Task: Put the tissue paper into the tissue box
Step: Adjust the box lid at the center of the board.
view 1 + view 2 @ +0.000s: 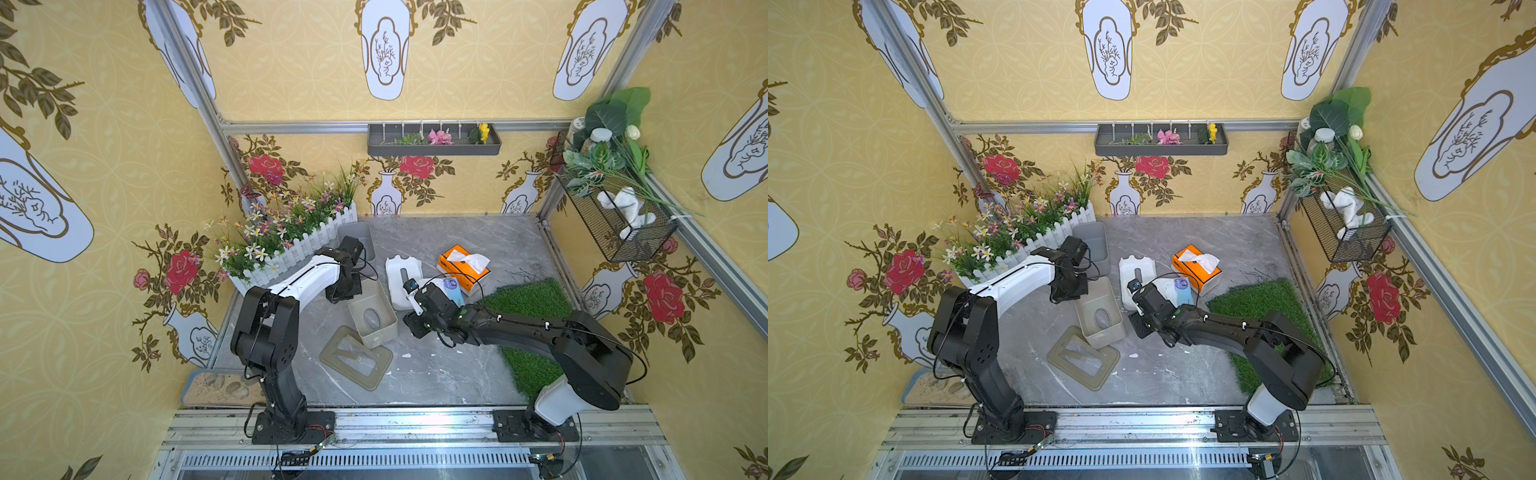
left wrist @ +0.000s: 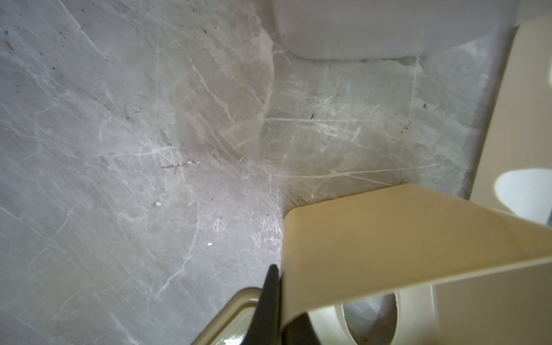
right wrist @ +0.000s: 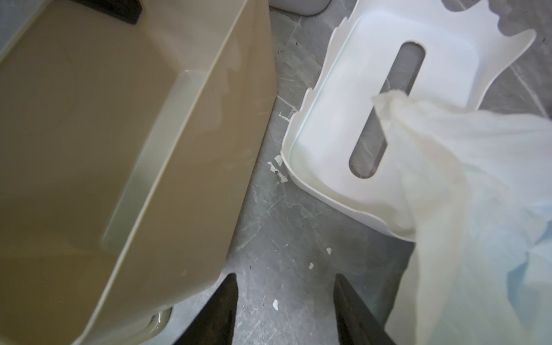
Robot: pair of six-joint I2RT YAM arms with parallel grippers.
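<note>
The beige tissue box (image 1: 372, 318) (image 1: 1100, 312) stands with its open side up and its oval slot against the floor. My left gripper (image 2: 276, 298) is shut on the box's wall (image 2: 388, 239); in both top views the wrist hides its fingers. The tissue paper, a soft pack in a thin plastic wrapper (image 1: 448, 289) (image 1: 1179, 287) (image 3: 478, 209), lies to the right of a white slotted box (image 1: 401, 276) (image 3: 343, 119). My right gripper (image 3: 286, 301) (image 1: 409, 299) stands open over bare floor between the beige box (image 3: 119, 149) and the pack, holding nothing.
The beige box's flat base (image 1: 356, 358) lies in front of it. An orange tissue carton (image 1: 461, 268) sits behind the pack. A grey bin (image 1: 358, 237) and a flower fence (image 1: 291, 249) stand at the back left. A grass mat (image 1: 532, 332) lies under the right arm.
</note>
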